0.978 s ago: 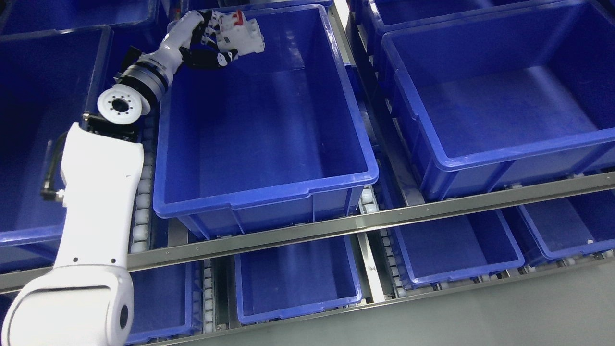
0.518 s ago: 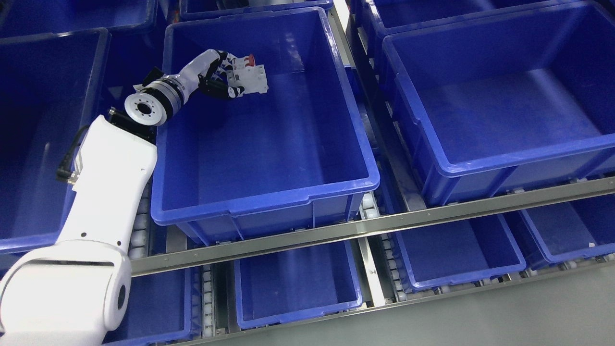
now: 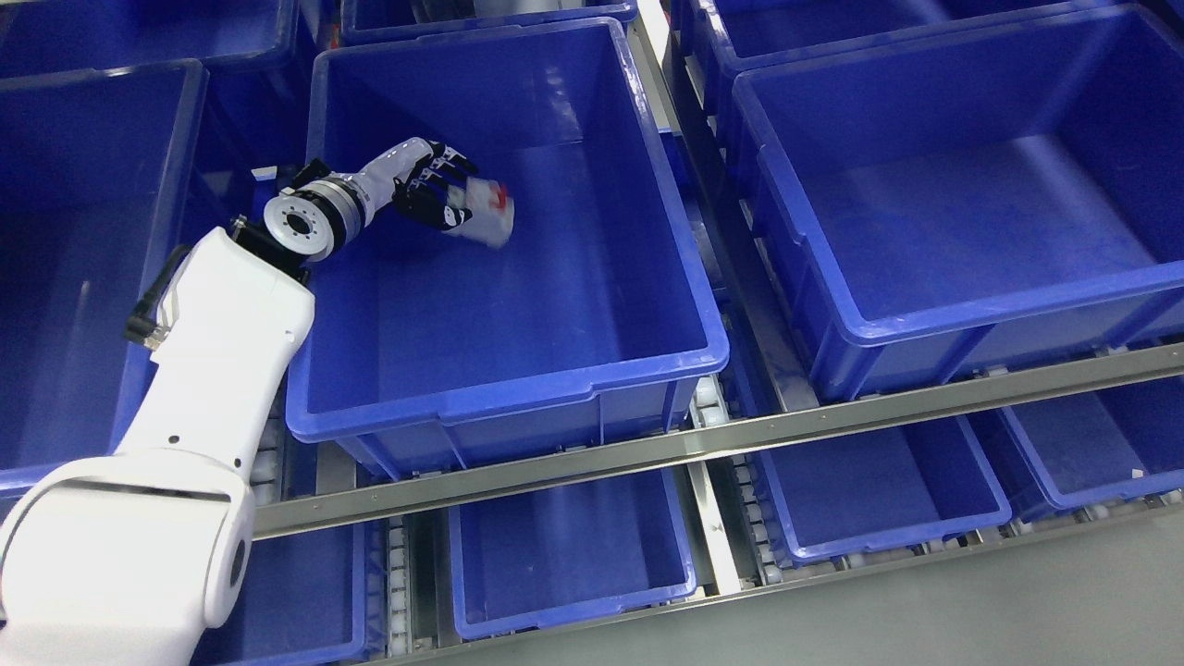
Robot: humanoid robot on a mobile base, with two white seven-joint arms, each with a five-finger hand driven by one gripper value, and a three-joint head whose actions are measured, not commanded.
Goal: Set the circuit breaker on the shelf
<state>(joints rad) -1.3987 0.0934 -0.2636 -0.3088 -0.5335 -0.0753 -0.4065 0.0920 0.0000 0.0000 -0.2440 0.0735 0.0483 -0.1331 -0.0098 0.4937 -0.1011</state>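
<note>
Across the last second the left arm is seen lowered from the upper left of the frame down into the large blue bin point(image 3: 647, 277) at the centre. The left hand point(image 3: 435, 190), which was held above the bin's far rim a second ago, is now placed well inside, over the bin's floor at upper centre. The circuit breaker point(image 3: 483, 215), white with a red switch, is now shown blurred just beyond the fingertips, lower and further right than half a second ago. The fingers point(image 3: 450, 173) appear loosened and partly spread; whether the breaker is still touched cannot be told through the blur. It is judged that the release is under way and the placing is nearly done.

The bin is flanked by other blue bins on the same shelf, with a metal rail point(image 3: 740, 430) across the front and smaller bins below. Nothing is found inside the central bin to block the drop; only the near left wall is kept close to the wrist.
</note>
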